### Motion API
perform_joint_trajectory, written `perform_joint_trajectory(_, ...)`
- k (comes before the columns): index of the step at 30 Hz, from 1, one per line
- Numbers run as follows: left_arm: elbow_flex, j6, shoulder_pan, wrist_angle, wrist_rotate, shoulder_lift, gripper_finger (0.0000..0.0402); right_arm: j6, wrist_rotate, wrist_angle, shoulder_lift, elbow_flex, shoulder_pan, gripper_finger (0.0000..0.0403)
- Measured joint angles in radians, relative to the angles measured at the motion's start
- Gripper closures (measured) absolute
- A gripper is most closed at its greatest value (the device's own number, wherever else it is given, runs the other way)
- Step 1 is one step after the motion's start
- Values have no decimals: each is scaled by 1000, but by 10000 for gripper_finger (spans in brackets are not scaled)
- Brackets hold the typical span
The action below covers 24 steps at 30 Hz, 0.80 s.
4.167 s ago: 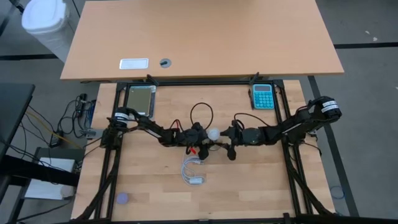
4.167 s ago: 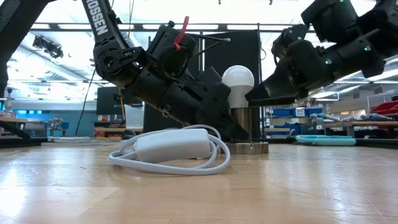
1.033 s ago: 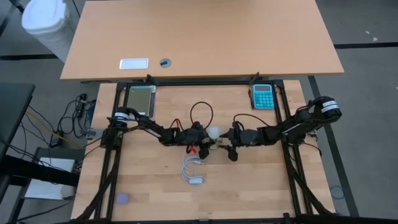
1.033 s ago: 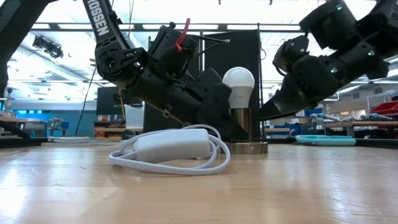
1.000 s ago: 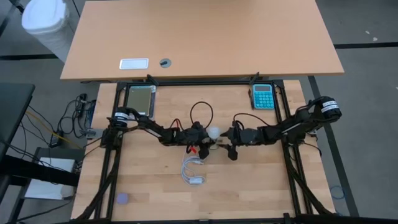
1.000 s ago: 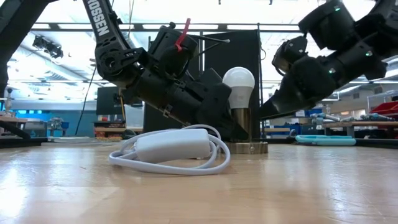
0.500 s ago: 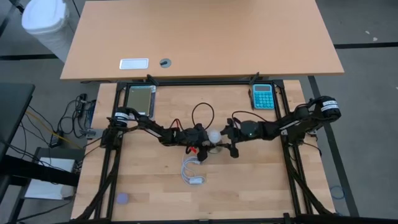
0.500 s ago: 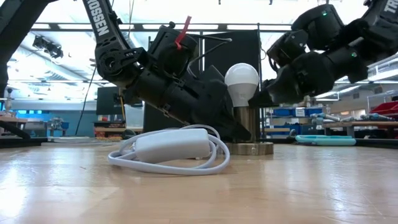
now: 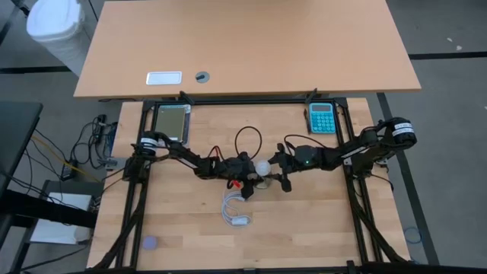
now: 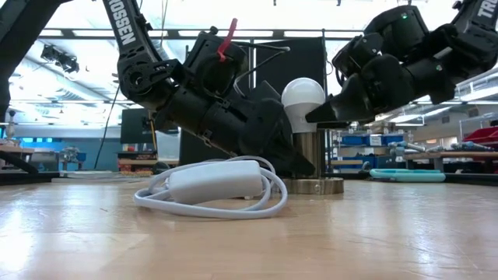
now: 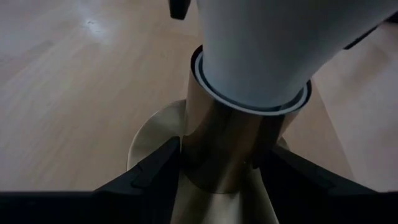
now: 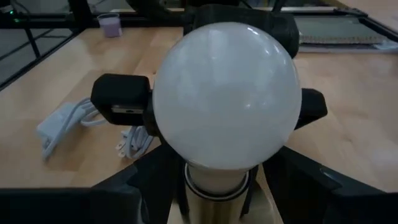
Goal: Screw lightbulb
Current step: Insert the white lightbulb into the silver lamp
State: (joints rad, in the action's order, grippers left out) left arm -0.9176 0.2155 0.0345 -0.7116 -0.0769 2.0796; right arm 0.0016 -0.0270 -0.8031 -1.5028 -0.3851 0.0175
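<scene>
Two arms: both meet at the middle of the table, one from each side of the lamp.
Lightbulb: the lightbulb (image 10: 303, 99) stands upright in a shiny metal socket (image 10: 311, 155), round end up. You can see it as a small white dot from above (image 9: 262, 164).
Socket: a brassy tube on a flat round foot (image 11: 152, 134), sitting on the wooden table (image 9: 304, 221).
Left gripper: the left gripper (image 11: 217, 163) is low down, with one dark finger on each side of the tube, pressed against it. It looks like it is clenched on the socket to keep it from spinning.
Right gripper: the right gripper (image 10: 320, 117) is up by the white globe. Its fingers (image 12: 155, 171) sit on either side of the bulb's neck, but I cannot tell if they are squeezing it or just close by.
Cable: a coiled white cable (image 10: 214, 187) lies on the table near the lamp, on the near side.
Step in hand: I think this is the turning part, with the bulb already sitting in the socket.
Next move: the right gripper needs a gentle, firm hold on the bulb, then a twist, while the left one keeps the socket steady.
Watch out: too hard a squeeze could hurt the bulb, and a loose hold would slip.
</scene>
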Motion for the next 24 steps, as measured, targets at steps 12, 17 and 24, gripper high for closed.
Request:
perform_joint_trajectory(12,0,3,0,0,-23,0,184,34,87,2,0,0,39,175)
perform_joint_trajectory(17,0,3,0,0,-23,0,184,33,87,-1,0,0,40,175)
perform_joint_trajectory(24,0,-2,0,-1,-23,0,184,1,28,-7,-1,0,23,175)
